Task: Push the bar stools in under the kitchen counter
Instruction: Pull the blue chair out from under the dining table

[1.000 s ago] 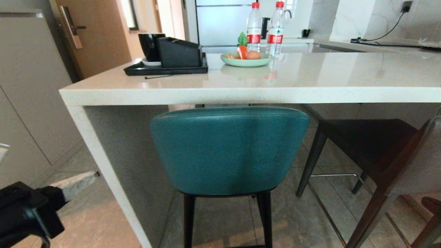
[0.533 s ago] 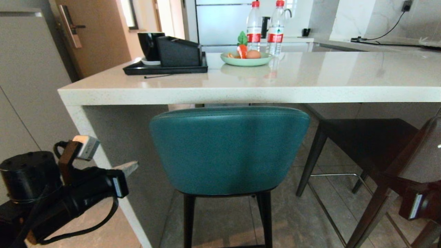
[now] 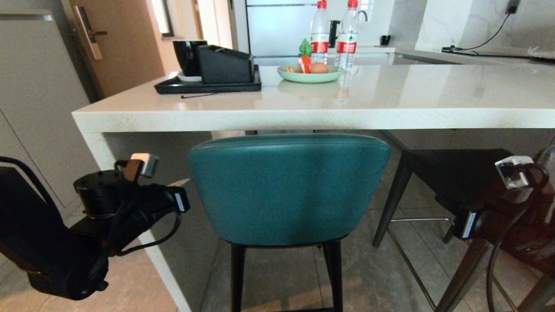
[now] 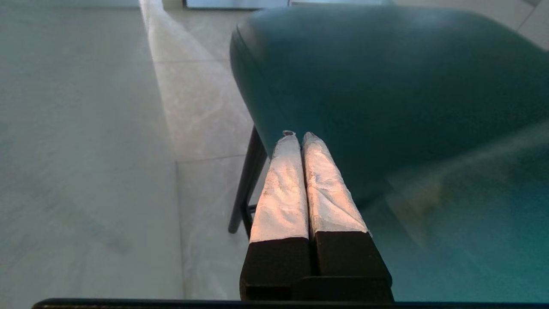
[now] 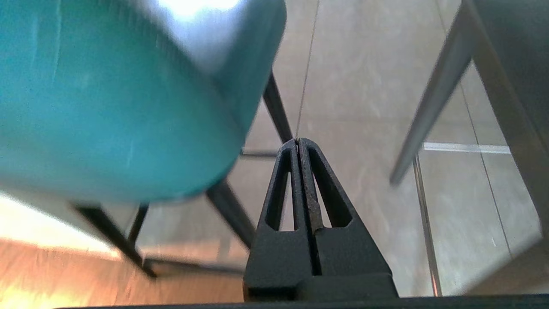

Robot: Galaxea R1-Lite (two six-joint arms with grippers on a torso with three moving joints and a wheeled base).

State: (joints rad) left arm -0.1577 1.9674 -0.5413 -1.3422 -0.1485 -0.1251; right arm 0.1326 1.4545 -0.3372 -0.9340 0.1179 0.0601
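Left gripper [image 4: 299, 135], fingers pressed together and empty, near teal stool [image 3: 288, 188] back's left edge; right gripper [image 5: 297, 142] likewise closed beside it; stool back just below kitchen counter [image 3: 303, 119] edge.

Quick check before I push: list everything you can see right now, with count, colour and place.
Counter: 1, white, across the view.
Teal stool: 1, teal, black legs, centre, back at the counter edge.
Grey stool: 1, dark seat, right, angled out.
Tray: 1, black, counter left, holding a black box and a black cup.
Plate: 1, green, counter centre, with an egg and toy carrot.
Bottles: 2, clear, red caps, behind the plate.
Door: 1, brown, far left.
Left tool: shut, left of the teal stool.
Right tool: shut, between the stools.
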